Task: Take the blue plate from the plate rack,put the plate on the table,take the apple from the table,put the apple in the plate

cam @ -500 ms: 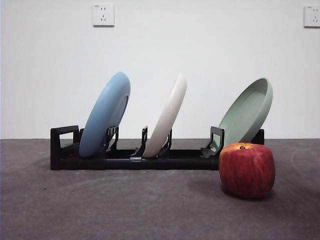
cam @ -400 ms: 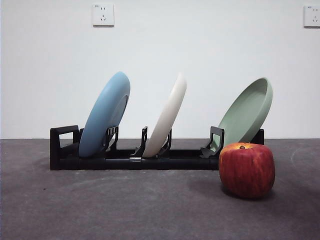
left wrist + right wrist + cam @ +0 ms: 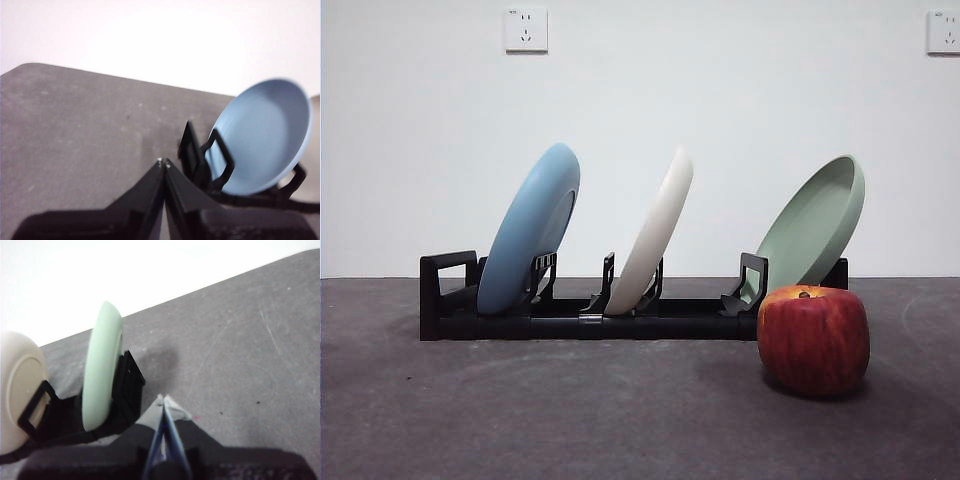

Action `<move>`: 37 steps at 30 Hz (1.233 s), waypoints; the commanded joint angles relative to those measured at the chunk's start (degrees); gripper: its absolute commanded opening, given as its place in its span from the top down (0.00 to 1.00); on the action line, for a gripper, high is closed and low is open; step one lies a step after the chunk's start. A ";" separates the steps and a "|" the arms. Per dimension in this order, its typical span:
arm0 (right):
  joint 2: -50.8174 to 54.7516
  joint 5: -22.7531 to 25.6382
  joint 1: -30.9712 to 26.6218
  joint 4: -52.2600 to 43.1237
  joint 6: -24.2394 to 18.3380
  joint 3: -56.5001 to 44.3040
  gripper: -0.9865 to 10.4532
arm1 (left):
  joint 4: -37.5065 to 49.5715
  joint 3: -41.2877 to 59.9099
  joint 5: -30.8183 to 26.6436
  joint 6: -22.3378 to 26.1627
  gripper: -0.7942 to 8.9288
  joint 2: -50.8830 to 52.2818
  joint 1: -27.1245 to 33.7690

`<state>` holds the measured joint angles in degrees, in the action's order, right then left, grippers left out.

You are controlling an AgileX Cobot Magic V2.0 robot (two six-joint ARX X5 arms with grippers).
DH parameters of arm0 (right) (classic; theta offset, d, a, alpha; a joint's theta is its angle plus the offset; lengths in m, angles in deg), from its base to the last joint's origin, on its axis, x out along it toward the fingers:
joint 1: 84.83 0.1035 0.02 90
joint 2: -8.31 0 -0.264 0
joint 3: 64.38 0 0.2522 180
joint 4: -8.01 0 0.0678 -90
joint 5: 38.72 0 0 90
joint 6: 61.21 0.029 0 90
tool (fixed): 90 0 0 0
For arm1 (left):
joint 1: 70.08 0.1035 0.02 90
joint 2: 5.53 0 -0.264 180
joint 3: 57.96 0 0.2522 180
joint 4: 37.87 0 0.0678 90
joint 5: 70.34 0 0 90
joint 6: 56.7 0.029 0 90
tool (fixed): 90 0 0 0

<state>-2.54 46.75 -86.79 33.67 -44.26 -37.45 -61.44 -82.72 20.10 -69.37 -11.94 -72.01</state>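
The blue plate (image 3: pixel 532 228) leans in the left slot of the black plate rack (image 3: pixel 570 318) on the dark grey table (image 3: pixel 570 410). The red apple (image 3: pixel 813 338) stands on the table in front of the rack's right end. Neither gripper shows in the front view. In the left wrist view my left gripper (image 3: pixel 163 162) is shut and empty, a short way from the blue plate (image 3: pixel 265 135) and the rack's end handle (image 3: pixel 192 152). In the right wrist view my right gripper (image 3: pixel 163 401) is shut and empty; the apple is out of that view.
A cream-white plate (image 3: pixel 654 232) leans in the rack's middle slot and a sage-green plate (image 3: pixel 817 222) in the right one. Both show in the right wrist view, cream-white (image 3: pixel 20 385) and green (image 3: pixel 102 362). A white wall with two sockets (image 3: pixel 526 29) stands behind.
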 commanded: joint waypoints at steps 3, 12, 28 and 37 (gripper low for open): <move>-9.64 -3.21 -0.09 2.75 0.48 9.99 0.92 | -0.98 -8.57 0.15 -1.03 0.92 -8.15 0.15; -28.76 -22.95 -0.07 9.46 -2.19 28.59 0.91 | -5.16 -27.30 12.41 2.25 0.92 -28.63 0.15; -43.80 -35.91 -0.07 17.29 -6.97 40.28 0.55 | -14.32 -43.80 37.44 0.15 0.56 -51.80 -0.83; -43.78 -35.93 -0.07 17.05 -6.93 40.28 0.55 | -12.63 -52.39 33.48 0.42 0.56 -63.58 -6.84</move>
<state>-46.36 10.82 -86.79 51.09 -50.55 2.53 -74.05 -133.89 54.57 -69.83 -73.73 -78.18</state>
